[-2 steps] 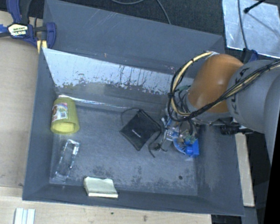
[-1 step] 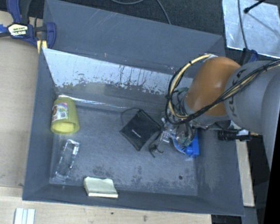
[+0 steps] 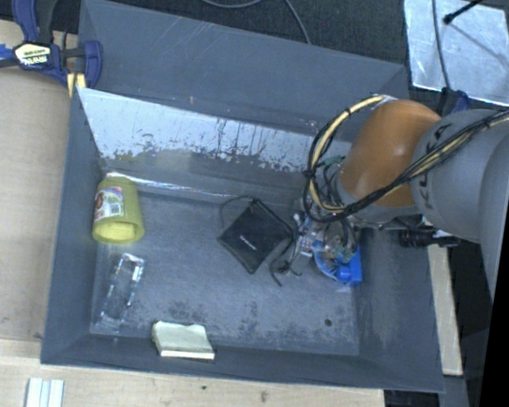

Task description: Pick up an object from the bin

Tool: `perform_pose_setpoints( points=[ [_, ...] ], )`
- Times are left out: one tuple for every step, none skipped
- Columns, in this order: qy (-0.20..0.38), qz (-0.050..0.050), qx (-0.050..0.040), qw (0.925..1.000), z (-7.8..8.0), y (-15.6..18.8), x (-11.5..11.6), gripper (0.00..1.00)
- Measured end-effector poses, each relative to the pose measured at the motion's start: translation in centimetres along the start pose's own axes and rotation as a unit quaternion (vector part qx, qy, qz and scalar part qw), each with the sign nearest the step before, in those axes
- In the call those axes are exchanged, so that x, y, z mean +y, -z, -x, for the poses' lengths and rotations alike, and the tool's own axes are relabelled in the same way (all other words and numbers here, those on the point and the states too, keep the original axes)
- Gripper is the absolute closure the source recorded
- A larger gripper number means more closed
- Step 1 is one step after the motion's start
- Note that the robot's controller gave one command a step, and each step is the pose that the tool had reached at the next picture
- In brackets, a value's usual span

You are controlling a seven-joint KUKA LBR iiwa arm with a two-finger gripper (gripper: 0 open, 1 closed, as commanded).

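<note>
Bin [image 3: 255, 75]: grey metal, floor scuffed, far wall streaked.
Arm: enters from the right; orange wrist cover [image 3: 384, 160] with cables looped round it.
Gripper [image 3: 299, 257]: low over the floor, right of centre.
Black flat box [image 3: 252, 235]: centre, skewed, just left of the gripper.
Blue item [image 3: 347, 270]: just right of the gripper, shape unclear.
Yellow cup [image 3: 119, 211]: left side, lying down.
Clear plastic piece [image 3: 120, 292]: near left.
Pale yellow pad [image 3: 183, 340]: against the near wall.

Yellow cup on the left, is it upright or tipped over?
Tipped over: the cup lies on its side, its labelled wall facing the camera.
</note>
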State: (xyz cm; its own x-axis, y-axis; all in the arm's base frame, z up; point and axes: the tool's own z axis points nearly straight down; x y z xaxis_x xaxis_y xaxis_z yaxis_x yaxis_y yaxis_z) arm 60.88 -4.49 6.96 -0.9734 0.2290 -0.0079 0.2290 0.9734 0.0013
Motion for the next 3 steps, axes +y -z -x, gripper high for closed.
perform_pose_setpoints(
  points=[
    [-0.031, 0.000, -0.0011, 0.9995, -0.59, 0.19, 0.27, 1.00],
    [-0.031, 0.000, -0.0011, 0.9995, -0.58, 0.19, 0.28, 1.00],
    [-0.031, 0.000, -0.0010, 0.9995, -0.63, 0.40, 0.27, 1.00]
  ],
)
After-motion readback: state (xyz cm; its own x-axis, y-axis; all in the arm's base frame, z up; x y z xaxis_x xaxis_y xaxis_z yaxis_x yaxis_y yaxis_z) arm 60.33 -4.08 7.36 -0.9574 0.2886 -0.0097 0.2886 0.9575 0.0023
